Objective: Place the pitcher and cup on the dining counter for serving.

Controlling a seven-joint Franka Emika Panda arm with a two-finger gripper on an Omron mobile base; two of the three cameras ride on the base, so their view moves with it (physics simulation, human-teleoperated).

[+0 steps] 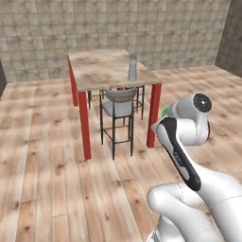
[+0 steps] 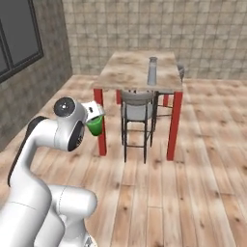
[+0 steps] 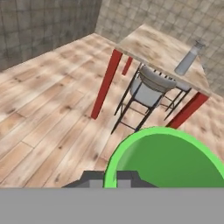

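Note:
The grey pitcher [image 1: 133, 67] [image 2: 152, 71] [image 3: 189, 59] stands upright on the dining counter [image 1: 94, 66] [image 2: 128, 67] [image 3: 148, 43], near the edge on the stool side. My gripper [image 2: 96, 117] [image 3: 112, 178] hangs in the air over the wooden floor, short of the counter's near red leg, shut on the rim of the green cup [image 2: 94, 126] [image 3: 166, 162]. In the left base view my own arm hides the hand, and just a sliver of the cup [image 1: 165, 112] peeks out beside it.
A grey-seated stool with black legs [image 1: 118, 108] [image 2: 137, 110] [image 3: 148, 87] is tucked under the counter's near side, with a second one behind it. Tiled walls close the room at the back, and a dark window [image 2: 17, 38] is on the left wall.

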